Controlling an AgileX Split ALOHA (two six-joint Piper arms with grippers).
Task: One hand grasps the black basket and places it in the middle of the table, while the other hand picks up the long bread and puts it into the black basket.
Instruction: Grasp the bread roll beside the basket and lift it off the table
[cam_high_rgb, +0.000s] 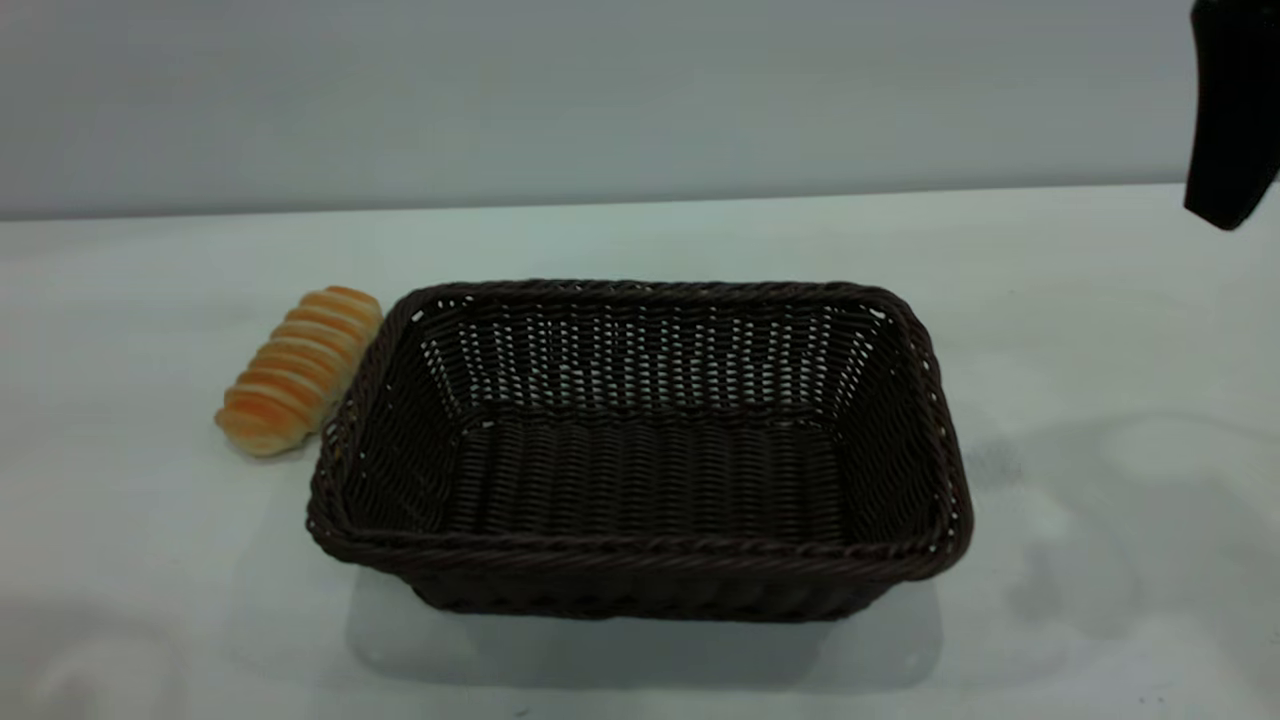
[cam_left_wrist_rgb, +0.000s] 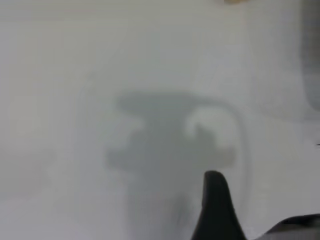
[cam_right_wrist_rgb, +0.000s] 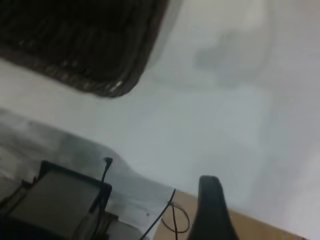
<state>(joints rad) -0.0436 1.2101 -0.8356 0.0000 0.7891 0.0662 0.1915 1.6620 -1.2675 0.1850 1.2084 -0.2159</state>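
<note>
The black basket (cam_high_rgb: 640, 450) stands upright and empty in the middle of the table (cam_high_rgb: 1100, 300). The long bread (cam_high_rgb: 300, 370) lies on the table against the basket's left end, outside it. My right gripper (cam_high_rgb: 1232, 120) hangs high at the far right, well clear of the basket, open and empty. One of its fingers (cam_right_wrist_rgb: 211, 210) shows in the right wrist view, with a basket corner (cam_right_wrist_rgb: 100, 50) farther off. My left gripper (cam_left_wrist_rgb: 257, 210) is out of the exterior view. It is open and empty above bare table, over its own shadow (cam_left_wrist_rgb: 165, 145).
In the right wrist view the table's edge shows, with a dark box (cam_right_wrist_rgb: 55, 200) and thin cables (cam_right_wrist_rgb: 170, 215) beyond it. A plain wall runs behind the table.
</note>
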